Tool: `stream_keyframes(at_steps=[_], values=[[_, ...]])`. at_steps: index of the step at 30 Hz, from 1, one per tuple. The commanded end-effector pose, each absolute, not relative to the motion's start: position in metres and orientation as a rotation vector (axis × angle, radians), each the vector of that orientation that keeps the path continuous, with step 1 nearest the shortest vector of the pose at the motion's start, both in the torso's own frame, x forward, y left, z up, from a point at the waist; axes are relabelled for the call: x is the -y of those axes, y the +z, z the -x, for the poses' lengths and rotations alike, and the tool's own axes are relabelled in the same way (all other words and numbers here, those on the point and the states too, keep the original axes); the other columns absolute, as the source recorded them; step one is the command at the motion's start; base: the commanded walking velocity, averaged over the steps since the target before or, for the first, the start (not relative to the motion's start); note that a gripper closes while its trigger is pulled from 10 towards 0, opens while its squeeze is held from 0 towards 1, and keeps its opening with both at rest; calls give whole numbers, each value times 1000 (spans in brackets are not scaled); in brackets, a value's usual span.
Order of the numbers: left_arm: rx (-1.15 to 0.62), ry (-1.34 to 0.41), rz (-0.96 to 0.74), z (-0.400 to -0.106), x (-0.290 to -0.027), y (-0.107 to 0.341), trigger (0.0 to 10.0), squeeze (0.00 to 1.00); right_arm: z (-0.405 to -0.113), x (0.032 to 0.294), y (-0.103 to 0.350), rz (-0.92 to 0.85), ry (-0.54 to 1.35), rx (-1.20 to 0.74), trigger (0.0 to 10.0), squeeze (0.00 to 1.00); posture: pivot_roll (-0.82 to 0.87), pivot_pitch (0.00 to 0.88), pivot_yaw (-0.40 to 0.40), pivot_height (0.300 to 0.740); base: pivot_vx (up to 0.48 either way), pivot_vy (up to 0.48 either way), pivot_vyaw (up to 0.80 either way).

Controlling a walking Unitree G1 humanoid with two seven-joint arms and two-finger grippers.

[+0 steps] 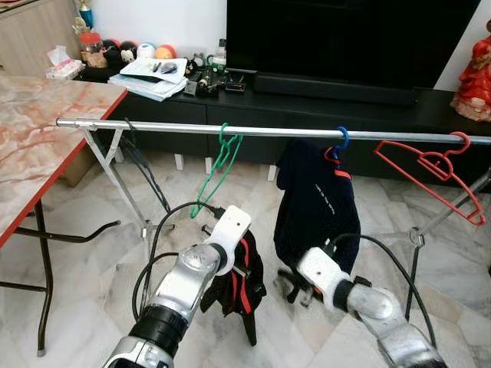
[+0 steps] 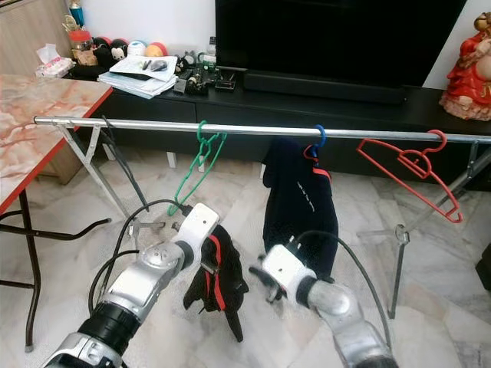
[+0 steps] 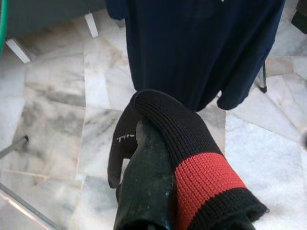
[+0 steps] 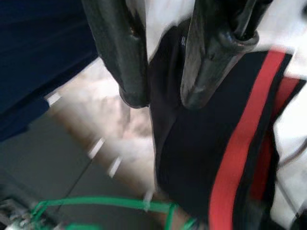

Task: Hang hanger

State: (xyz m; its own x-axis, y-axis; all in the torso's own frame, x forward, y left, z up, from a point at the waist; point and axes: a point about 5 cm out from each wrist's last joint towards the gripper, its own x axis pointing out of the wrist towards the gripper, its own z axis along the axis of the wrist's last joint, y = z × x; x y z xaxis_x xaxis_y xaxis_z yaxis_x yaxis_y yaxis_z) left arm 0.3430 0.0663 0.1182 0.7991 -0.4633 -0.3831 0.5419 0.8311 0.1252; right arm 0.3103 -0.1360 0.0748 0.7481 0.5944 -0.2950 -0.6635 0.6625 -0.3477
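Four hangers [image 1: 219, 170] on rail [image 1: 169, 126]

A shiny metal rail [image 1: 268, 132] carries a thin green hanger [image 1: 217, 170] and a red hanger [image 1: 433, 172] of smooth plastic beside a matt dark cloth shirt [image 1: 317, 207], above a glossy veined marble floor [image 1: 84, 284], with a polished marble-patterned tabletop [image 1: 38, 130] at left.

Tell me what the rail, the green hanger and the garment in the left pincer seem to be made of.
The rail looks like bare metal tube: silver with a bright sheen. The green hanger seems thin coated wire or plastic; which one is unclear. The garment held by the left pincer looks like ribbed knit fabric, matte black with a red band.
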Motion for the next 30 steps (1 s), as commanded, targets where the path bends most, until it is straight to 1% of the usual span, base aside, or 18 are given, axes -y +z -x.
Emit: stream_keyframes(at_steps=[1, 3, 5, 6, 7, 10, 13, 15, 16, 17, 18, 19, 20, 22, 23, 24, 26, 30], values=[[-330, -543, -213, -346, -61, 127, 0, 0, -310, 137, 70, 416, 685, -165, 10000, 0, 1, 100, -27, 721, 0, 0, 0], [-335, -540, -200, -347, -60, 128, 0, 0, -306, 133, 64, 368, 705, -187, 10000, 0, -2, 101, -26, 721, 0, 0, 0], [-339, -529, -171, -349, -58, 131, 0, 0, -300, 125, 53, 281, 745, -228, 10000, 0, -3, 103, -26, 721, 0, 0, 0], [-339, -518, -146, -350, -57, 133, 0, 0, -297, 122, 48, 187, 746, -243, 10000, 0, 2, 104, -27, 721, 0, 0, 0], [-338, -514, -137, -351, -56, 134, 0, 0, -297, 121, 48, 142, 737, -246, 10000, 0, 2, 104, -27, 721, 0, 0, 0], [-331, -509, -92, -352, -56, 139, 0, 0, -303, 125, 54, -3, 666, -210, 10000, 0, 7, 104, -28, 721, 0, 0, 0], [-330, -508, -76, -353, -53, 141, 0, 0, -310, 133, 67, -89, 619, -149, 10000, 0, -1, 101, -28, 721, 0, 0, 0], [-333, -501, -72, -353, -50, 141, 0, 0, -311, 135, 77, -117, 644, -113, 10000, 0, -10, 99, -29, 721, 0, 0, 0], [-335, -498, -69, -354, -49, 141, 2235, 0, -310, 135, 80, -113, 664, -105, 10000, 0, -13, 99, -29, 721, 0, 0, 0], [-335, -498, -69, -354, -49, 141, 2235, 0, -310, 135, 80, -113, 664, -105, 10000, 0, -13, 99, -29, 721, 0, 0, 0], [-335, -496, -67, -354, -48, 142, 4275, 0, -307, 133, 82, -110, 698, -104, 10000, 0, -19, 100, -36, 721, 0, 0, 0], [-334, -493, -66, -354, -47, 142, 4980, 0, -304, 132, 84, -109, 725, -105, 10000, 0, -16, 100, -39, 721, 0, 0, 0], [-333, -480, -63, -356, -48, 145, 7843, 0, -300, 129, 86, -121, 782, -118, 10000, 0, -11, 99, -42, 721, 0, 0, 0], [-333, -474, -61, -356, -49, 145, 7843, 0, -299, 128, 86, -130, 802, -126, 10000, 0, -12, 98, -42, 721, 0, 0, 0], [-338, -464, -60, -357, -50, 145, 10000, 0, -296, 126, 84, -135, 862, -162, 10000, 0, -14, 95, -41, 721, 0, 0, 0], [-338, -464, -60, -357, -50, 145, 10000, 0, -296, 126, 84, -135, 862, -162, 10000, 0, -14, 95, -41, 721, 0, 0, 0], [-340, -460, -65, -358, -49, 147, 10000, 0, -292, 127, 83, -134, 921, -209, 10000, 0, -17, 95, -41, 721, 0, 0, 0], [-334, -454, -64, -359, -47, 150, 10000, 0, -292, 131, 79, -96, 919, -244, 10000, 0, -13, 98, -46, 721, 0, 0, 0]])
